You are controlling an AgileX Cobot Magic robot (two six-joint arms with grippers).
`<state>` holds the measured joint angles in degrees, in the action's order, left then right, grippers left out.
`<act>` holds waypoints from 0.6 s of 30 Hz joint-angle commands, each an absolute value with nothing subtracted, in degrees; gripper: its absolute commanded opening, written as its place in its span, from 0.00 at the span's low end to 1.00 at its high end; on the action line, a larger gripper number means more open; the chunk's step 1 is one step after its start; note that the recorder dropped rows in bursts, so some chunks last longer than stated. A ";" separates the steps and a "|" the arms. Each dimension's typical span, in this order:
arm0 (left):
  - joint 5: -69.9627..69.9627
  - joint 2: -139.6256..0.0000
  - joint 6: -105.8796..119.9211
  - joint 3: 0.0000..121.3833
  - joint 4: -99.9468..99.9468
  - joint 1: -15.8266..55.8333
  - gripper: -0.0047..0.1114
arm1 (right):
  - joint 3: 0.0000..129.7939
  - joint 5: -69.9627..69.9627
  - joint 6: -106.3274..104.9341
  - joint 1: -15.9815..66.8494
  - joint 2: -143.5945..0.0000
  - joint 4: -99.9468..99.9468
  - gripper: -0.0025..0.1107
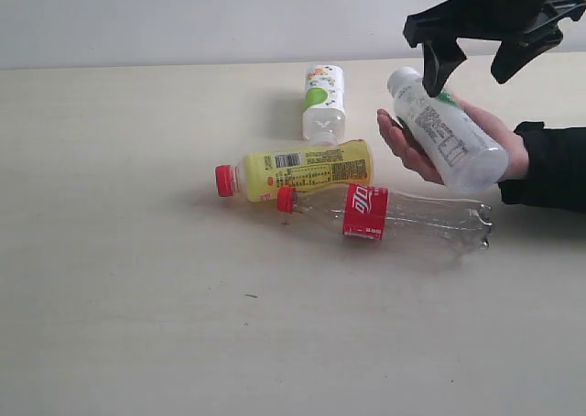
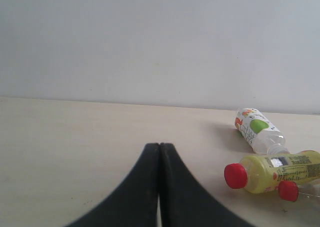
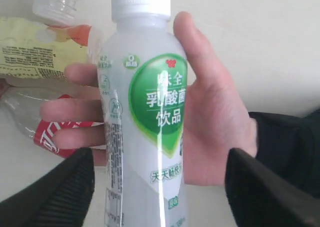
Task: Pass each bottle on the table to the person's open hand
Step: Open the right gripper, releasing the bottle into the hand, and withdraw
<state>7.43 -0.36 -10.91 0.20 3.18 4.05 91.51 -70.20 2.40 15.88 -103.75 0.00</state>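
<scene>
Left gripper (image 2: 159, 149) first: its two black fingers are pressed flat together over the pale table (image 1: 137, 297), holding nothing. Moving right, a yellow bottle (image 1: 307, 169) lies on its side, red cap pointing left. Behind it, a green-and-white bottle (image 1: 323, 100) lies on the table too, pointing front to back. Just in front of the yellow one, touching or nearly so, lies a clear bottle (image 1: 412, 214) with a red label and red cap. Further right, the hand (image 1: 407, 150) is up off the table, palm open, with a white-capped bottle (image 1: 449, 132) resting across it. The right gripper (image 1: 469, 79) hovers just above that bottle, jaws spread wide, gripping nothing.
</scene>
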 commanded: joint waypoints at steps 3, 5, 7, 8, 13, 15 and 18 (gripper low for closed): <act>7.39 0.00 -10.84 0.00 2.73 3.99 0.04 | 87.62 -69.17 0.44 15.68 -95.18 -1.27 0.23; 7.39 0.00 -10.84 0.00 2.73 3.99 0.04 | 83.13 -64.41 -0.98 15.68 -90.33 -3.53 0.08; 7.39 0.00 -10.84 0.00 2.73 3.99 0.04 | 76.48 -57.61 -2.89 15.68 -84.50 -7.07 0.02; 7.39 0.00 -10.84 0.00 2.73 3.99 0.04 | 72.65 -54.05 -4.35 15.68 -82.03 -9.07 0.02; 7.39 0.00 -10.84 0.00 2.73 3.99 0.04 | 43.51 -32.37 -20.28 15.68 -58.14 -26.70 0.02; 7.39 0.00 -10.84 0.00 2.73 3.99 0.04 | 33.75 -25.64 -29.95 16.70 -49.48 -37.44 0.02; 7.39 0.00 -10.84 0.00 2.73 3.99 0.04 | 22.89 -22.66 -45.61 17.93 -37.99 -54.69 0.02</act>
